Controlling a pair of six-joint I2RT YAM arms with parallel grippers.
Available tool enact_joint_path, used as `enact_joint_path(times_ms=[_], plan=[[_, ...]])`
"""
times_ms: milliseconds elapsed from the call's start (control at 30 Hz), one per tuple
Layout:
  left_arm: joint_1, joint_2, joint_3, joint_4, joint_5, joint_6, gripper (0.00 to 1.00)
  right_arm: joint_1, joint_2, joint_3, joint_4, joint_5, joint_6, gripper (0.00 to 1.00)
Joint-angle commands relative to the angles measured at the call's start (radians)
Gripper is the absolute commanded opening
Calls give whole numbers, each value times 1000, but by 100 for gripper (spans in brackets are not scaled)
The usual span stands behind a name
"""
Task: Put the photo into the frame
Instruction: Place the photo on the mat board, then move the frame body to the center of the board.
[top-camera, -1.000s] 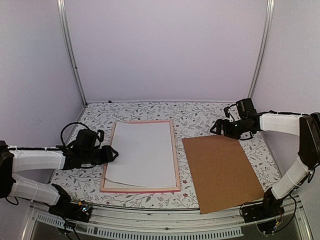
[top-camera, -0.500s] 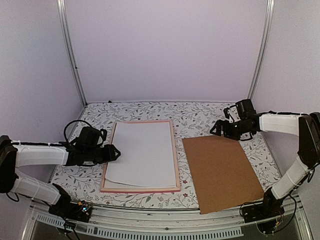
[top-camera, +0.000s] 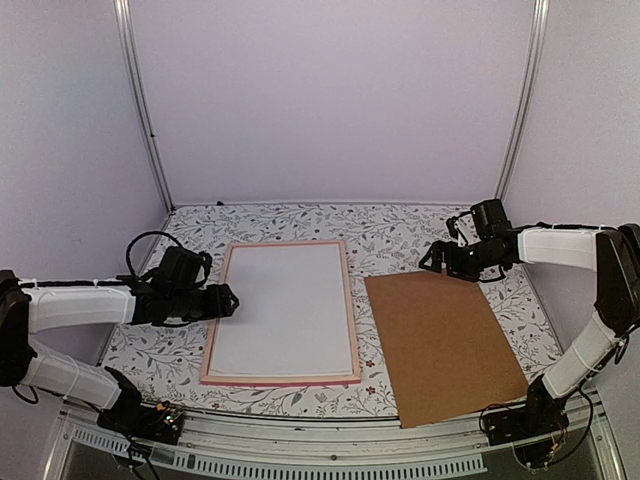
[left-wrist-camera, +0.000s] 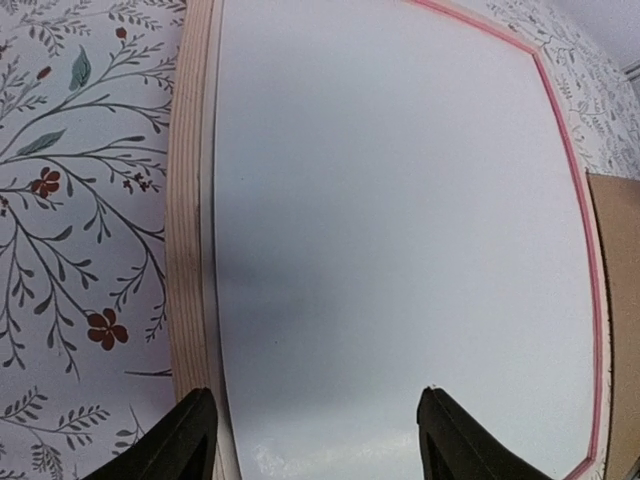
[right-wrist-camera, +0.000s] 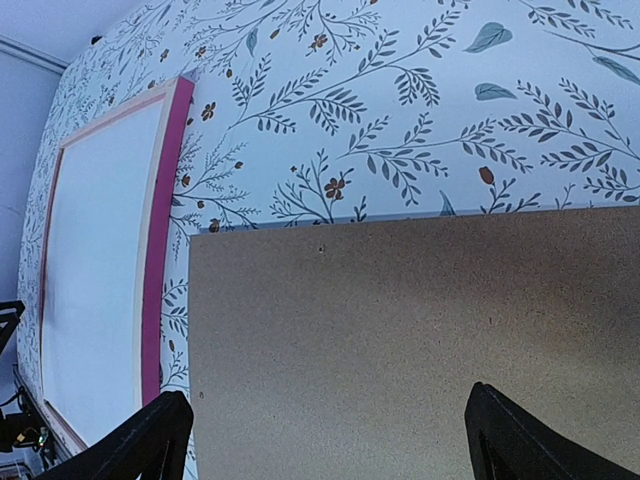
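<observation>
The pink frame (top-camera: 352, 300) lies flat at the table's middle left. A plain white sheet (top-camera: 285, 305) lies flat inside it, filling it; no dark print shows, and I cannot tell whether this is the photo's back. My left gripper (top-camera: 228, 303) is open and empty at the frame's left rail. In the left wrist view its jaws (left-wrist-camera: 315, 425) straddle the sheet's (left-wrist-camera: 400, 220) left edge beside the rail (left-wrist-camera: 190, 200). My right gripper (top-camera: 432, 258) is open and empty over the far edge of the brown backing board (top-camera: 445, 340).
The backing board (right-wrist-camera: 420, 320) lies right of the frame on the floral tablecloth, its near corner at the table's front edge. The right wrist view shows the frame's pink rail (right-wrist-camera: 165, 230) to the left. White walls and metal posts enclose the table.
The white sheet, skewed with its near left corner over the frame's rail, now lies flat and square inside the frame. My left gripper shifted slightly along the left rail. The right arm is still.
</observation>
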Motion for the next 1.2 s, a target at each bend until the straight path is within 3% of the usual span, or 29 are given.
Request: enact_joint_path(times_ms=[0,167,300,767,1033,1167], plan=[[9,-22,58,-67,-59,51,73,0,14,-2,20,0,-2,99],[9,-41,96,-94,-59,82,79,0,9,-2,9,49,-11,99],[10,-96,87,-91,-64,74,99,-1,-13,-8,-4,102,-20,99],[15,-300,33,-65,-110,21,100,-12,-87,-61,-18,150,-16,99],[17,-283,-14,50,21,59,100,-116,-152,-119,-39,49,-39,99],[16,-211,19,101,169,95,100,-157,-200,-168,-41,65,-25,99]])
